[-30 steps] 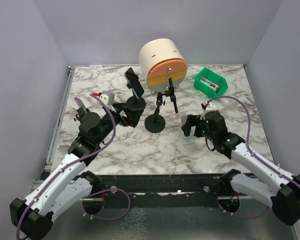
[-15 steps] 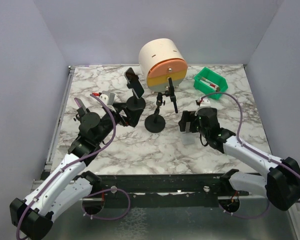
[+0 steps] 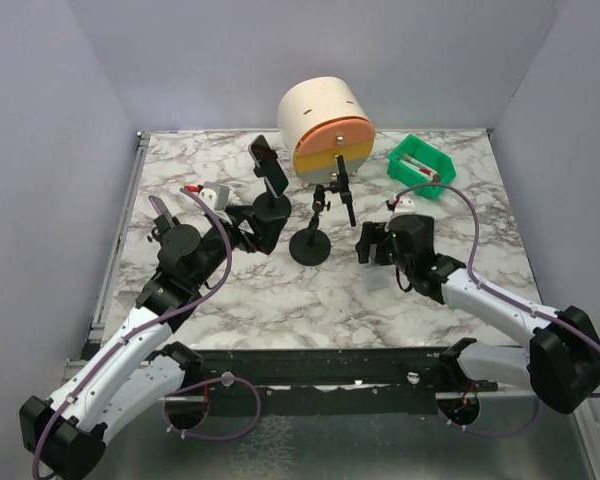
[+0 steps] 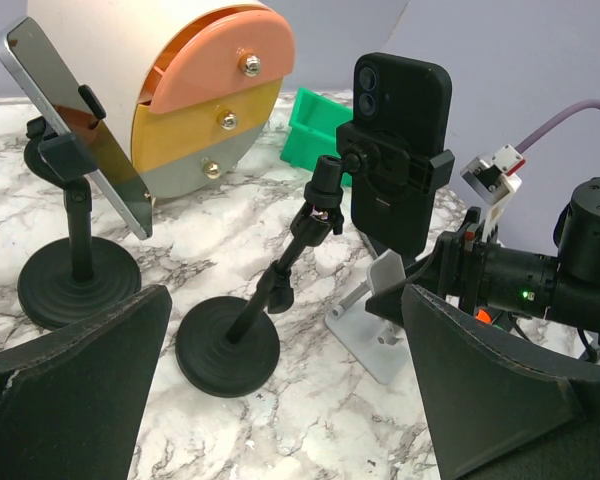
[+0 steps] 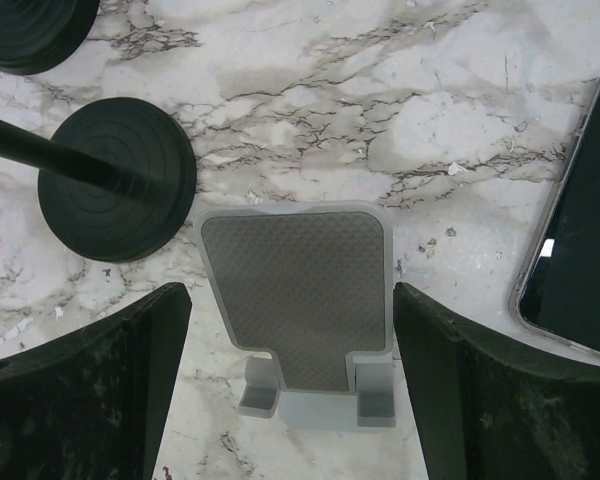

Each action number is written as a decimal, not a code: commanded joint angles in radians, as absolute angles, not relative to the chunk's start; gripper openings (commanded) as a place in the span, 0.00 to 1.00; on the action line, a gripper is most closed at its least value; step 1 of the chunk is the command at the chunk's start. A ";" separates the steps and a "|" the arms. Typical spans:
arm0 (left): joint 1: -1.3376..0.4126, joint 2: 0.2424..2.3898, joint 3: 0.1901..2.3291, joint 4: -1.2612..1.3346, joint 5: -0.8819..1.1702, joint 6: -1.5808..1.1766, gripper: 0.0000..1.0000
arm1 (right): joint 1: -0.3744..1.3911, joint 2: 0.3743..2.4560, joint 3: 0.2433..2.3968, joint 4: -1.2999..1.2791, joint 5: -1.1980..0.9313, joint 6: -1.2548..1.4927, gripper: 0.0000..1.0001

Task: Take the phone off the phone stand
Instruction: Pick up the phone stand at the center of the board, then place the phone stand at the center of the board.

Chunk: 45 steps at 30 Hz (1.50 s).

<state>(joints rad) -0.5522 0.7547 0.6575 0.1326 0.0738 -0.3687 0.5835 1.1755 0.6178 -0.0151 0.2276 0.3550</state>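
Up and left of the right gripper in the top view, the black phone is standing near upright, clamped in the middle stand. Of the 2 arms, the right is hanging nearer, its jaws gaping empty, and the left gripper is gaping too.

You have nothing to read here: no text, brand or number shows on the phone, its stand, the bin or the drum.
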 commanded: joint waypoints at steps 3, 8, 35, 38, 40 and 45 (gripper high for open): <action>-0.557 0.745 0.653 0.140 0.065 -0.360 0.99 | 0.603 1.197 0.621 0.002 0.261 0.358 0.84; -0.557 0.742 0.652 0.139 0.064 -0.360 0.99 | 0.610 1.192 0.617 -0.043 0.297 0.360 0.76; -0.557 0.543 0.604 0.122 -0.246 -0.347 0.99 | 1.280 1.236 0.860 -0.150 0.557 0.532 0.47; -0.556 0.532 0.602 0.118 -0.277 -0.345 0.99 | 1.295 1.336 0.930 -0.085 0.584 0.517 0.47; -0.557 0.526 0.601 0.112 -0.304 -0.345 0.99 | 1.305 1.398 0.976 -0.063 0.603 0.503 0.47; -0.557 0.502 0.599 0.097 -0.366 -0.351 0.99 | 1.309 1.489 1.036 0.005 0.651 0.477 0.47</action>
